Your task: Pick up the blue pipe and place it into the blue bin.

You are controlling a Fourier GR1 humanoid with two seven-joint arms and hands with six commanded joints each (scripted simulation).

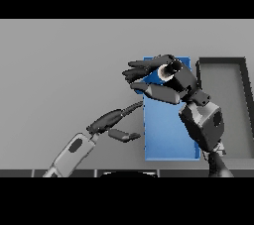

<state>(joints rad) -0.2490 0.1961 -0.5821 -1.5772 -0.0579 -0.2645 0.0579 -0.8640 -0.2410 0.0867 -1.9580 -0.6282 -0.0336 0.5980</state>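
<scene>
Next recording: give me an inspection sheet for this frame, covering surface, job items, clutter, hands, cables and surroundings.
Surface: grey table, plain.
Job's things: blue bin right of centre; a blue cylinder with a dark end and a pale ring, apparently the pipe, held over the bin's far end.
Clutter: dark grey bin beside the blue bin, on its right.
Hands: right hand curled round the pipe; left hand open, low beside the blue bin's left edge.
Cables: nothing seen.
Surroundings: nothing seen.

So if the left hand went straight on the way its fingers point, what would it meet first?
The left hand points up and to the view's right, so it would likely meet the left edge of the flat blue rectangular bin first, though its height above the table is unclear.
</scene>
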